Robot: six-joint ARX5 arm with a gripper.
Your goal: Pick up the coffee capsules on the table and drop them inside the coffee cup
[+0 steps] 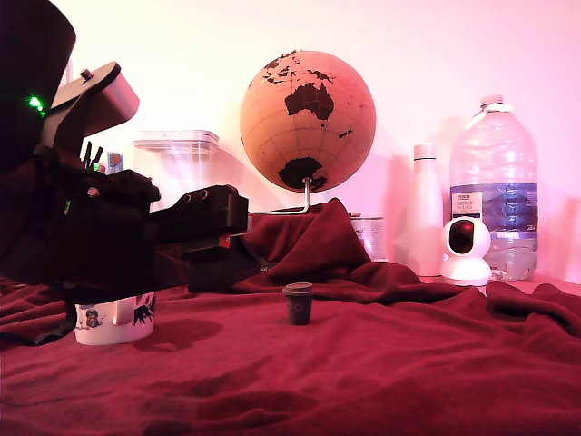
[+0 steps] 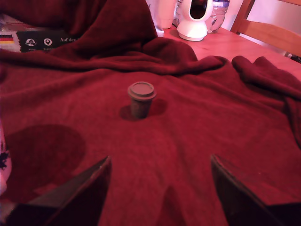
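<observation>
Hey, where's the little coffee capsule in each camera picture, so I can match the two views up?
Exterior view: the coffee capsule stands upright on the red cloth near the picture's middle, to the right of the mug.
Wrist view: the capsule stands upright on the cloth just above the picture's centre, beyond the open gripper.
Shared landmark: the white camera, behind the capsule in both views.

Cork globe [image 1: 309, 118] on a stand; large water bottle [image 1: 495, 186], white flask [image 1: 425, 209], white camera [image 1: 466, 247], clear canister [image 1: 182, 159]
</observation>
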